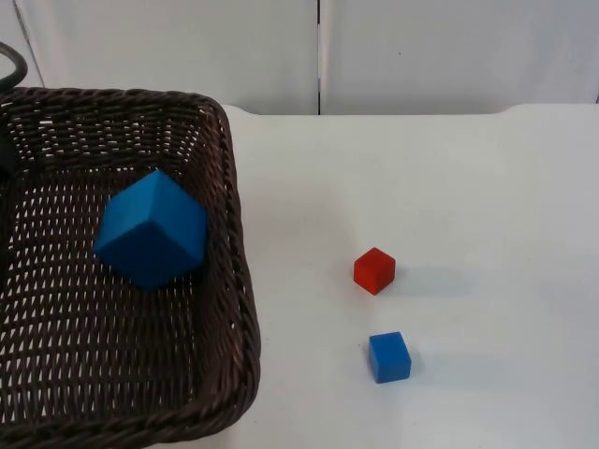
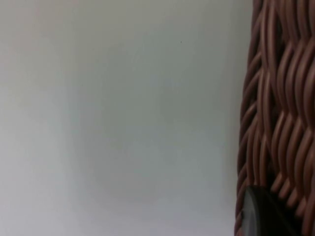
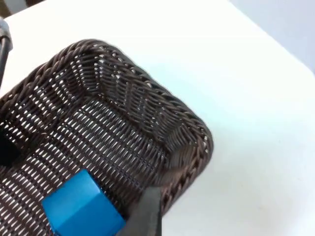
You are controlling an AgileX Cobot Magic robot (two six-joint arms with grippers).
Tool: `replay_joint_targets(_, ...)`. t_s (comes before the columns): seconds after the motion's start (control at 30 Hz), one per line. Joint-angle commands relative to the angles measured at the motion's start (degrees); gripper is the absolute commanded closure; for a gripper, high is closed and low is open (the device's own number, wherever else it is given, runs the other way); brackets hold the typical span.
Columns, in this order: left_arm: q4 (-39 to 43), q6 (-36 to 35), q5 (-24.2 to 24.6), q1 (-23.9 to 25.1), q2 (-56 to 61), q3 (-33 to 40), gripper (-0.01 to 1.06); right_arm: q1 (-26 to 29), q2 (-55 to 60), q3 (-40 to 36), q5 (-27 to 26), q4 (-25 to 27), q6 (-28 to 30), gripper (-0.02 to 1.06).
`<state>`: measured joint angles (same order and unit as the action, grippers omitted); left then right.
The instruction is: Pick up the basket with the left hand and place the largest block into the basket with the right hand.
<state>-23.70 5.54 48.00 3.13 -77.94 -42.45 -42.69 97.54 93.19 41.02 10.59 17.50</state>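
Basket (image 1: 234, 281) of dark brown wicker takes the left part of the top view, and the large blue block (image 1: 152, 229) lies inside it, tilted on the woven floor, close to the right wall. The right wrist view gives the same: the block sits in the basket near the rim. Judging from this, the main step is done, since the largest block is already in the basket. I cannot tell if the basket is lifted or stands on the white surface (image 1: 487, 187); its near and left edges are cut off.

The left pincer (image 2: 268, 211) is close against the outer weave of the basket wall; whether it grips the wall I cannot tell. The right pincer (image 3: 145, 216) is above the basket rim with one dark finger in sight, holding nothing that I can see; how wide it stands I cannot tell.

On the surface beside the basket stay a small red block (image 1: 374, 270) and a small blue block (image 1: 389, 356), near each other but apart.
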Motion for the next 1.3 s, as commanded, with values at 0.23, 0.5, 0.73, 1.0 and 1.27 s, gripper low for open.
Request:
replay_joint_targets(0.23,-2.4,0.0,-1.1,0.3,0.6,0.0,1.05,0.3,-5.3,-4.7,-1.6,-1.1,-0.3,0.2)
replay_joint_targets(0.5,-2.4,0.2,-3.1,0.3,0.7,0.0,1.05,0.3,-5.6,-5.4,-1.9,-1.1,-0.5,0.2)
replay_joint_targets(0.73,-2.3,0.2,-2.8,0.3,0.7,0.0,1.05,0.3,-5.6,-5.4,-2.3,-1.1,-1.2,0.2)
replay_joint_targets(1.0,-2.5,0.2,-3.5,0.3,0.7,0.0,1.05,0.3,-5.6,-5.4,-3.0,-1.1,-1.6,0.2)
replay_joint_targets(1.27,-3.5,4.4,-4.5,0.3,-1.6,-0.1,1.05,0.2,-5.6,-5.4,-3.8,0.5,-1.6,0.2)
